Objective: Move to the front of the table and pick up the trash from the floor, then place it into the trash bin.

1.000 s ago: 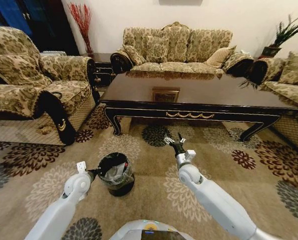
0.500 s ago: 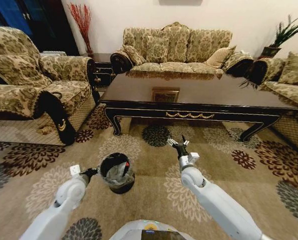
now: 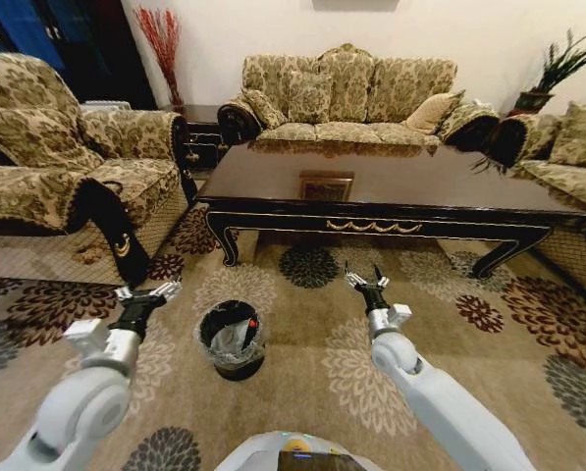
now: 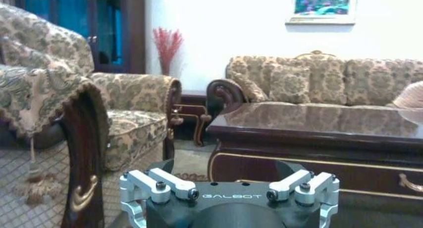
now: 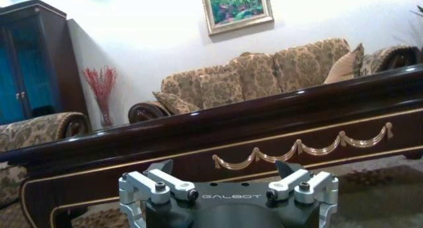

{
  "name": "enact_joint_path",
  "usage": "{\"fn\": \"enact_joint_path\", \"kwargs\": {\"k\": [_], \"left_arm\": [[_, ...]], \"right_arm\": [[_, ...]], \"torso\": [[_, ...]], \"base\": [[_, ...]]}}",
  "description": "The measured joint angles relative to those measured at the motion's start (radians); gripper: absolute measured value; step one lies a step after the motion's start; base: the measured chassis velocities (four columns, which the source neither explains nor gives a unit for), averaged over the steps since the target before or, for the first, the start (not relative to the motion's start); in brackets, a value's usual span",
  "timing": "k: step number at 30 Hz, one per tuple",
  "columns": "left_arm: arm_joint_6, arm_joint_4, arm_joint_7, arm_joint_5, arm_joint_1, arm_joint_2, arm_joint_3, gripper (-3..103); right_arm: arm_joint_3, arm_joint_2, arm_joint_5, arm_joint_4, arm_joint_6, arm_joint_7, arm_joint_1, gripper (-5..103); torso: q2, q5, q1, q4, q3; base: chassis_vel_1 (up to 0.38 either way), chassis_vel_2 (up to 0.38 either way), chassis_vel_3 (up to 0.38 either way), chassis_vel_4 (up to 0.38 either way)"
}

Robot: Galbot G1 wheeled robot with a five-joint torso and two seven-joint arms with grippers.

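From my head camera I'm already in front of the table (image 3: 391, 186), the trash bin (image 3: 229, 337) on the floor (image 3: 302, 373) near me with pale litter and a red bit inside; no loose trash on the carpet that I can make out, so I judge the job nearly or fully done. My left gripper (image 3: 147, 293) hovers left of the bin, my right gripper (image 3: 368, 283) to its right, both spread wide and empty. My left wrist camera faces the table's left end, my right wrist camera its gold-trimmed rail
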Motion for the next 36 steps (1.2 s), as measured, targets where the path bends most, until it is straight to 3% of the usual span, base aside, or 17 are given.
{"fn": "enact_joint_path", "kwargs": {"k": [1,3,9,19,36], "left_arm": [[-0.026,0.009,0.049,0.033,0.024,-0.010,-0.010,100],[-0.037,0.012,0.085,0.046,0.054,-0.014,-0.020,100],[-0.035,0.012,0.104,0.022,0.073,-0.015,-0.024,100],[-0.018,-0.011,0.080,-0.028,0.080,-0.021,-0.027,100],[-0.004,-0.015,0.067,-0.015,0.072,-0.038,0.003,100]], "right_arm": [[0.012,-0.004,-0.021,0.010,0.006,-0.013,-0.028,100],[0.024,-0.009,-0.045,0.021,0.012,-0.023,-0.057,100],[0.046,-0.013,-0.068,0.035,0.021,-0.031,-0.105,100],[0.064,-0.002,-0.097,0.041,0.035,-0.037,-0.152,100],[0.099,0.000,-0.113,0.049,0.062,-0.054,-0.200,100]], "torso": [[0.000,-0.0002,0.000,-0.0002,0.000],[0.000,0.0000,0.000,0.0000,0.000],[0.000,0.0000,0.000,-0.0001,0.000],[0.000,-0.0002,0.000,0.0001,0.000],[0.000,-0.0002,0.000,0.0000,0.000]], "base": [[0.000,0.000,0.000,0.000],[0.023,-0.020,-0.026,0.022],[0.069,-0.068,-0.071,0.084],[0.227,-0.235,-0.217,0.242],[0.358,-0.347,-0.355,0.340]]}}
